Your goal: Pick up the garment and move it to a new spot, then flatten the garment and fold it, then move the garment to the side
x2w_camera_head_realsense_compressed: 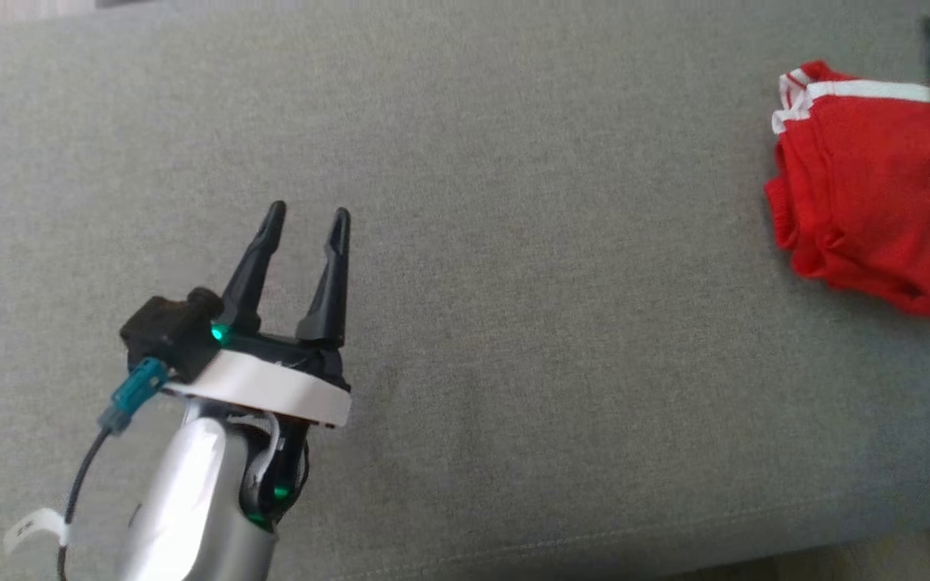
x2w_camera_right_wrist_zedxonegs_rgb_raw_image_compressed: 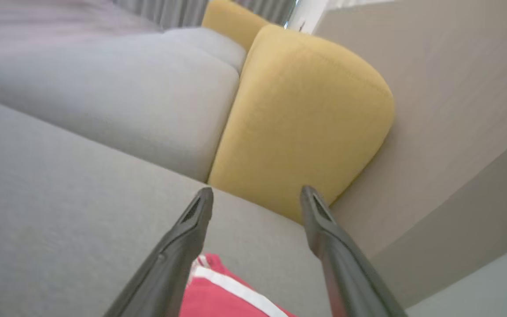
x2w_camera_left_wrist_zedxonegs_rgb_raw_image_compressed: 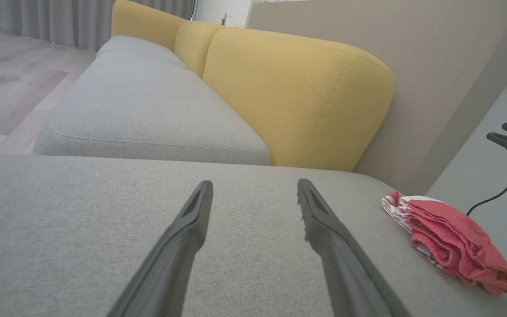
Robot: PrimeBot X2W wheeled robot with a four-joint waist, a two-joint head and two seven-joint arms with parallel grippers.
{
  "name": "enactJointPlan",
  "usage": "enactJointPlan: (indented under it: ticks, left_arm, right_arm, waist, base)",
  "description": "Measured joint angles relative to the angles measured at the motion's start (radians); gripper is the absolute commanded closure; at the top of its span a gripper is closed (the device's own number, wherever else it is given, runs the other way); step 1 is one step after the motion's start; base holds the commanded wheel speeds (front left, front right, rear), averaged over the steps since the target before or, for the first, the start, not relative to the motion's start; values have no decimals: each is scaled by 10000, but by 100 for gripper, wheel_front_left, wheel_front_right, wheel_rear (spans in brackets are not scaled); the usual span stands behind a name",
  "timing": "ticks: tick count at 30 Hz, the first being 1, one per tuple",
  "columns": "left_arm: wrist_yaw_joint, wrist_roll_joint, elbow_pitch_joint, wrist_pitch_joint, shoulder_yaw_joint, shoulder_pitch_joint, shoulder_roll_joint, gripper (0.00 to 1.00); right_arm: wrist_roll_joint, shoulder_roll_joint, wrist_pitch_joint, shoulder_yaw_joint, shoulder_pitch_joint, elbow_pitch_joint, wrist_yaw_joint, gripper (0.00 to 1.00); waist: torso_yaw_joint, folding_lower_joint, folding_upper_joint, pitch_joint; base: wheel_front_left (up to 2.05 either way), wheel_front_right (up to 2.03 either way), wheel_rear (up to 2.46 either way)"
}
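Note:
The garment (x2w_camera_head_realsense_compressed: 860,186) is red with a white band and lies bunched in folds at the far right of the grey sofa seat (x2w_camera_head_realsense_compressed: 513,242). It also shows in the left wrist view as a low red pile (x2w_camera_left_wrist_zedxonegs_rgb_raw_image_compressed: 451,240). My left gripper (x2w_camera_head_realsense_compressed: 307,214) hovers open over bare seat, far to the left of the garment, and holds nothing (x2w_camera_left_wrist_zedxonegs_rgb_raw_image_compressed: 255,187). My right gripper (x2w_camera_right_wrist_zedxonegs_rgb_raw_image_compressed: 258,193) is open high above the garment (x2w_camera_right_wrist_zedxonegs_rgb_raw_image_compressed: 227,295), with nothing between its fingers. In the head view that arm is blurred at the right edge over the garment.
Yellow back cushions (x2w_camera_left_wrist_zedxonegs_rgb_raw_image_compressed: 297,92) and a beige wall (x2w_camera_left_wrist_zedxonegs_rgb_raw_image_compressed: 434,53) rise behind the seat. A second grey seat cushion (x2w_camera_left_wrist_zedxonegs_rgb_raw_image_compressed: 139,114) adjoins it. Wooden floor (x2w_camera_left_wrist_zedxonegs_rgb_raw_image_compressed: 7,88) lies beyond. The seat's front edge (x2w_camera_head_realsense_compressed: 675,541) runs along the bottom of the head view.

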Motion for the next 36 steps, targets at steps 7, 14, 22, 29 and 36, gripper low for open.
enactJointPlan:
  ticks: [7,14,22,29,36]
  left_arm:
    - [94,-65,-205,0,245,288,2,0]
    - [267,-174,-301,0,479,831,4,0]
    - [353,59,-313,0,489,1570,10,0]
    - [525,500,-357,0,500,2021,15,0]
    - [706,805,-671,2,518,2131,15,0]
  right_arm:
    - [414,1582,-953,105,359,-859,0,0]
    - [288,3310,-1898,-303,2293,-1045,0,0]
    - [-548,4554,-2661,-894,4155,-1049,0,0]
    - [-1058,4968,-3081,-1668,5187,-963,0,0]
    - [-1129,5060,-3172,-1695,5373,-1001,0,0]
  waist:
    - [125,0,0,-668]
    - [375,-1,0,-1350]
    - [577,-1,0,-1847]
    - [662,-1,0,-2062]
    - [627,-1,0,-2099]
  base:
    - [0,0,0]
    - [0,0,0]
    - [0,0,0]
    - [0,0,0]
    - [0,0,0]
